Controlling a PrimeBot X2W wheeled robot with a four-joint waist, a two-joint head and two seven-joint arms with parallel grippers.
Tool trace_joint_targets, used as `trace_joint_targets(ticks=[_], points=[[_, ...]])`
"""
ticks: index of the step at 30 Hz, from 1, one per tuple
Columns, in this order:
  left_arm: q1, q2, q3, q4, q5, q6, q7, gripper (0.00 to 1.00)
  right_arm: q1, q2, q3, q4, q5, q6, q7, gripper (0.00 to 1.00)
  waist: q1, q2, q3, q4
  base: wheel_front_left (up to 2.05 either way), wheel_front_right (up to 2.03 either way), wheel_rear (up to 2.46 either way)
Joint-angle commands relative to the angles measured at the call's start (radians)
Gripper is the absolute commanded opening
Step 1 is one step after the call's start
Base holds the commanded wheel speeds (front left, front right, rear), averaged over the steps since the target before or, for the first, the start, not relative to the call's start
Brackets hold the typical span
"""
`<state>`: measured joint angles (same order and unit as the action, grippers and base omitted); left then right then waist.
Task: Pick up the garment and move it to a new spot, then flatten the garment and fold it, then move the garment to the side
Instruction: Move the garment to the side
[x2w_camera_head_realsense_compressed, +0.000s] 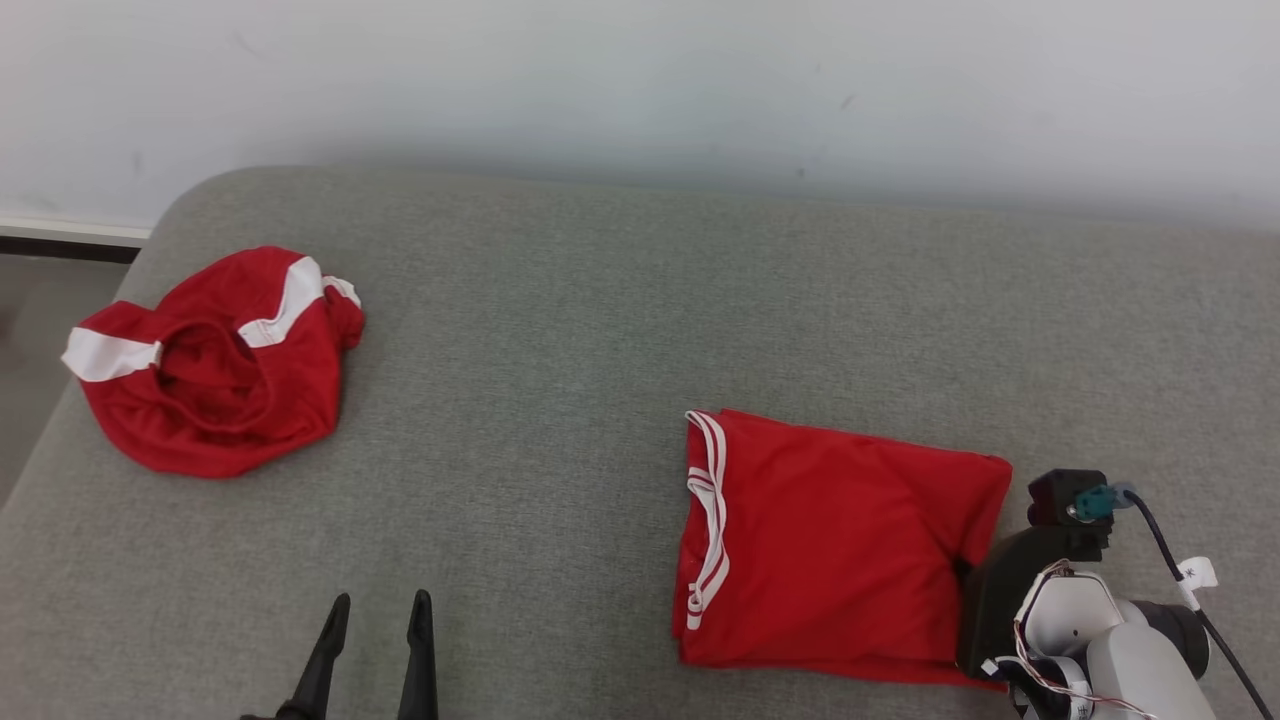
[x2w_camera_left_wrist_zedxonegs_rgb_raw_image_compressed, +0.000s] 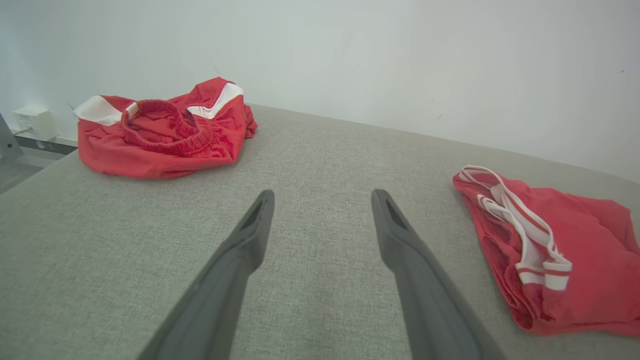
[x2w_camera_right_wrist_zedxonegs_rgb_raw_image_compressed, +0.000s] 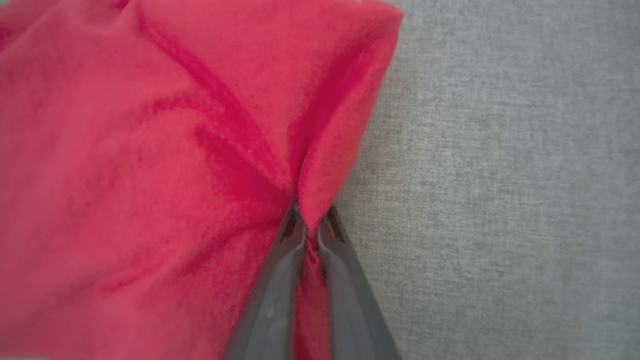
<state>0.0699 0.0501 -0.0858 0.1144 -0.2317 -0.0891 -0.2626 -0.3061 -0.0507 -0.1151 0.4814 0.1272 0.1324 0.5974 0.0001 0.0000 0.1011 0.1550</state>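
Observation:
A red garment with white-striped trim lies folded into a rough rectangle on the right of the grey cushion. My right gripper is shut on a pinch of its right edge, and the cloth puckers up between the fingers. In the head view, that gripper meets the garment's right side, fingertips mostly hidden by the wrist. My left gripper stands open over bare cushion at the lower left, holding nothing. In the left wrist view, the left gripper points across the cushion, with the folded garment off to its right.
A second red garment, crumpled shorts with white bands and an elastic waist, lies at the far left near the cushion's edge. A white wall runs behind. The floor shows past the left corner.

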Motion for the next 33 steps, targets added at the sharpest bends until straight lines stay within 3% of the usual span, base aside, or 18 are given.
trace_joint_targets(ticks=[1,6,17,23,33], points=[[-0.015,0.0,0.003,-0.004,0.005,-0.002,-0.003,1.0,0.041,-0.009,-0.003,0.019,-0.009,-0.003,0.017,0.0,-0.0001,0.0,0.007,-0.013,0.0,0.0,0.0],[-0.025,0.0,0.01,-0.047,0.019,-0.006,-0.003,1.0,-0.008,-0.076,0.098,-0.033,-0.03,-0.004,0.042,0.0,-0.0001,0.0,0.038,-0.081,0.0,0.0,0.0],[-0.093,0.001,0.027,-0.125,0.078,-0.025,-0.003,1.0,-0.213,-0.325,0.428,-0.113,0.068,-0.003,0.029,0.0,-0.0001,0.0,0.152,-0.315,0.0,0.0,0.0],[-0.147,0.015,0.013,-0.168,0.11,-0.035,-0.003,1.0,-0.342,-0.401,0.489,-0.053,0.099,-0.003,-0.051,0.0,-0.0001,0.0,0.229,-0.418,0.0,0.0,0.0],[-0.218,0.07,-0.042,-0.216,0.135,-0.04,-0.003,1.0,-0.516,-0.482,0.502,0.104,0.096,-0.003,-0.196,0.0,-0.0001,0.0,0.344,-0.504,0.0,0.0,0.0]])
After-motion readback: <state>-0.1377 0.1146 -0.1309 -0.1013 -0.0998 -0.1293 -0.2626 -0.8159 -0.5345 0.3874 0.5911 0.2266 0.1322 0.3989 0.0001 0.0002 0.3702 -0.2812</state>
